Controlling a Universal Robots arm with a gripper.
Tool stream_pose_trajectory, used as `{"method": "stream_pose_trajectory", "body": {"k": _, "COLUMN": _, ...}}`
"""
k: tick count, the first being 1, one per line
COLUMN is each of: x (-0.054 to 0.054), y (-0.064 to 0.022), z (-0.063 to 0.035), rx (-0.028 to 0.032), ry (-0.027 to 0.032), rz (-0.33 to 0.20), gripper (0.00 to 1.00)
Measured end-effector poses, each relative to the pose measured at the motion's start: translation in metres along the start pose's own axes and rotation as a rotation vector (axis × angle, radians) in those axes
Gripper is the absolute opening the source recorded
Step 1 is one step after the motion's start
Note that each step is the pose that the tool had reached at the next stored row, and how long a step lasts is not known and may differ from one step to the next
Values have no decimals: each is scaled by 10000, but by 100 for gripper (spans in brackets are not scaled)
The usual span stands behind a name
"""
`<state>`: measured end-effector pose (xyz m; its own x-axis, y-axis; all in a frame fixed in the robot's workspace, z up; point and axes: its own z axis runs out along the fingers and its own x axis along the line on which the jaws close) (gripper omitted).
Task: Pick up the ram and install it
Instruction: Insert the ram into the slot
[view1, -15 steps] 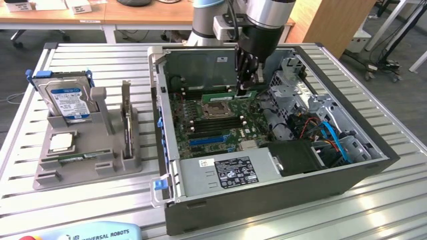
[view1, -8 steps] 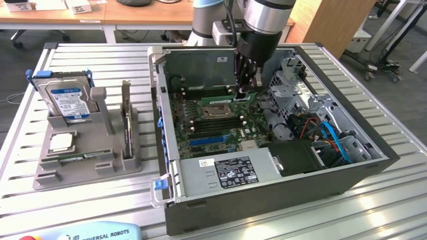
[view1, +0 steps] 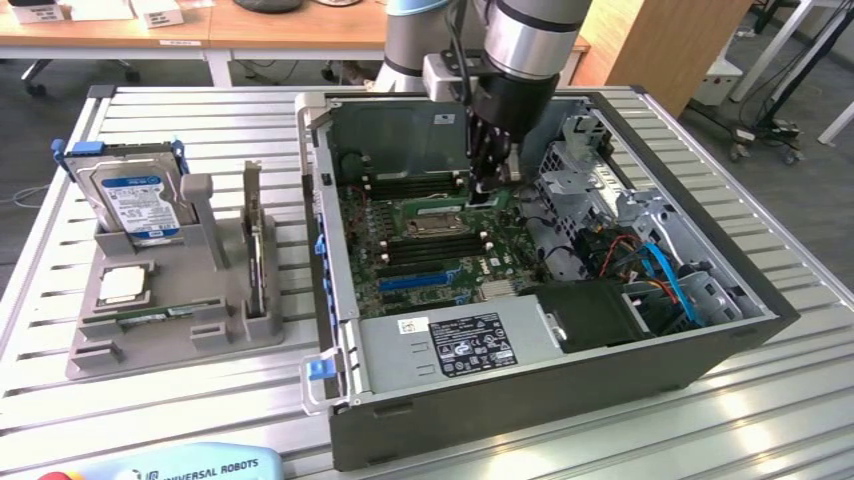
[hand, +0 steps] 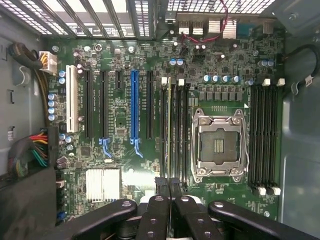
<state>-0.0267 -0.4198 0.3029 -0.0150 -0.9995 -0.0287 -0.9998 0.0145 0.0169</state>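
Both jaws of your gripper (hand: 169, 182) are pressed together at the near end of the ram (hand: 168, 125), which hangs on edge above the motherboard (hand: 120, 125) slots inside the case (view1: 534, 390). I judge it light, stiff and fragile: hold its bare edges. The stand (view1: 174, 345) keeps a hard drive (view1: 134, 195), a processor (view1: 123, 285) and another stick (view1: 251, 225).

The exterior view looks down at a slant from well back, taking in the counter (view1: 801, 420) and the whole open computer case (view1: 561, 400). The wrist view hangs close inside, facing the motherboard (hand: 120, 120) squarely past its fingers (hand: 159, 215). Both share the processor socket (view1: 430, 222).
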Motion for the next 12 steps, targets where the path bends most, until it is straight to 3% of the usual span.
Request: {"method": "stream_pose_trajectory", "body": {"k": 12, "x": 26, "y": 3, "z": 15, "rx": 0, "ry": -1, "rz": 0, "gripper": 11}}
